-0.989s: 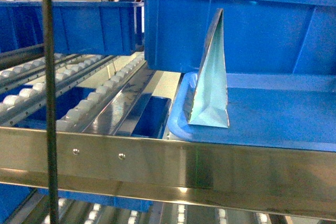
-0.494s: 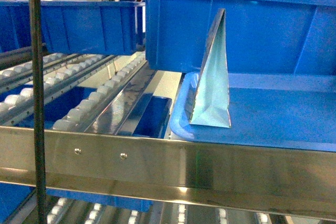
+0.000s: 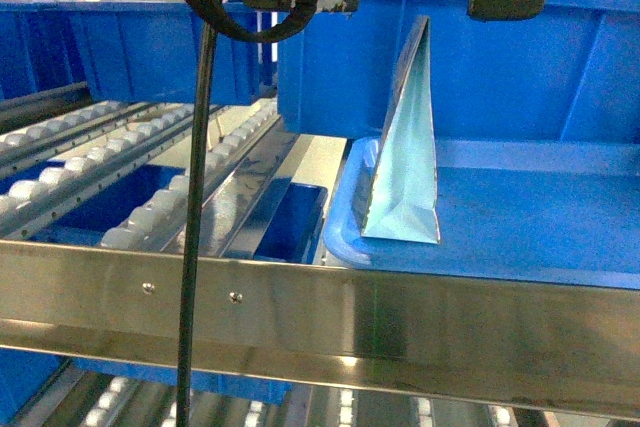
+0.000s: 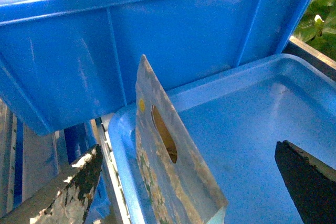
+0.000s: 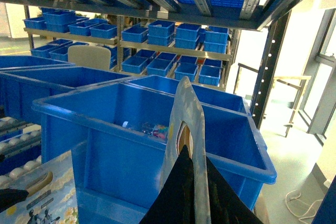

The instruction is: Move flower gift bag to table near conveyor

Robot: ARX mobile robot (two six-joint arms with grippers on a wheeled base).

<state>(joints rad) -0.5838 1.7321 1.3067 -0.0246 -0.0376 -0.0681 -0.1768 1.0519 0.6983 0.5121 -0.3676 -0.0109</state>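
Between the spread fingers of the left gripper (image 4: pixel 186 150) stood the flower gift bag (image 4: pixel 155 182), upright on a blue tray (image 3: pixel 520 227) on the conveyor (image 3: pixel 150 207), its die-cut handle uppermost. The claw was open, one finger to each side of the bag's top edge and neither touching it. The step in hand appeared to be the approach to pick-up. The next move would call for lowering around the handle edge and closing on the thin paper without crushing it. The right gripper (image 5: pixel 191 182) showed its fingers drawn together against a bag edge (whether it actually clamped that edge could not be told). Directly beyond the left claw rose the wall of a large blue bin (image 4: pixel 157 40), limiting forward travel. A steel rail (image 3: pixel 400 317) crossed below, and a dark cable (image 3: pixel 195 197) hung to its left. The table was not in view, so carry-out remained undone.
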